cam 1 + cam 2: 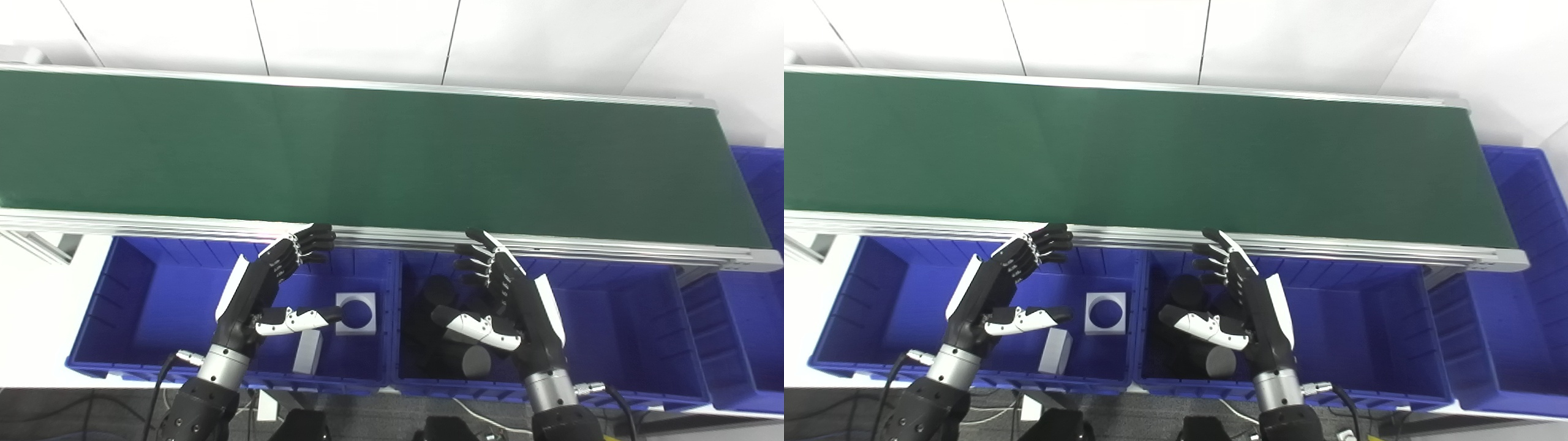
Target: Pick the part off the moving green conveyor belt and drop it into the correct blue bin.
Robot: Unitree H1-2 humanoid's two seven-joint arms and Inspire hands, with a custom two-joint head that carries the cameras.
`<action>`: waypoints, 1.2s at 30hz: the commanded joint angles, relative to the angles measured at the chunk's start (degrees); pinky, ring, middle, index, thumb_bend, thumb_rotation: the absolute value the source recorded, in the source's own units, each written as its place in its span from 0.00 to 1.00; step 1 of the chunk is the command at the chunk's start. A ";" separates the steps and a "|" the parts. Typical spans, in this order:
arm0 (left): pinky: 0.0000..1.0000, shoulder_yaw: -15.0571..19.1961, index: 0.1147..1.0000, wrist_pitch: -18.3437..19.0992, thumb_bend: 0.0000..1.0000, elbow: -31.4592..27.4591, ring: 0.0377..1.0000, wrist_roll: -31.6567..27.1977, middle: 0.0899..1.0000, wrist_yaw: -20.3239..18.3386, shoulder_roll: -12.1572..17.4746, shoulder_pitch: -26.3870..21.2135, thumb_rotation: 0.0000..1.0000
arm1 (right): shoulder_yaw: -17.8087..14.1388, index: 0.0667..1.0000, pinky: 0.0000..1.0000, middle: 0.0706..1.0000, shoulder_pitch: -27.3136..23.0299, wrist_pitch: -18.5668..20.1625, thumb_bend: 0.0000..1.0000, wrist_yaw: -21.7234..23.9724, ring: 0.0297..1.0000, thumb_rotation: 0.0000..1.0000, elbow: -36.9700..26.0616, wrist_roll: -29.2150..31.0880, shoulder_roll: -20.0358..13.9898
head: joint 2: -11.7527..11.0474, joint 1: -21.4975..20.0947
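Over the blue bins, my hands wait for a part.

My left hand [263, 294] and right hand [511, 306] are half open and hold nothing. Past my fingertips [315, 236] the green belt [380, 153] shows no part, so I am waiting. Next I must grab quickly.

Green conveyor belt [367, 153] running left to right across the far side, framed by silver rails, bare on top. Just near of it, two blue bins side by side: left bin [122, 294] holding a white square block with a round hole [356, 313] and a white rectangular block [308, 353]; middle bin [612, 324] holding dark cylinders [471, 360]. Another blue bin [1525, 202] at the belt's right end.
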 commanded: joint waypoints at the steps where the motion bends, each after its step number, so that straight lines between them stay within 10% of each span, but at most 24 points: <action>1: 0.70 0.13 0.75 -1.43 0.80 -0.53 0.74 0.27 0.76 0.08 -0.50 -0.64 0.24 | -0.19 0.84 0.66 0.75 -0.64 -3.68 0.86 0.14 0.72 0.33 -0.74 -0.20 0.13 | -0.08 0.04; 36: 0.70 0.34 0.74 -1.64 0.80 0.48 0.74 1.14 0.75 -0.16 -1.66 -1.26 0.25 | -0.68 0.82 0.62 0.70 -1.15 -3.44 0.79 -0.07 0.68 0.34 -0.23 -2.86 -0.12 | -0.18 0.07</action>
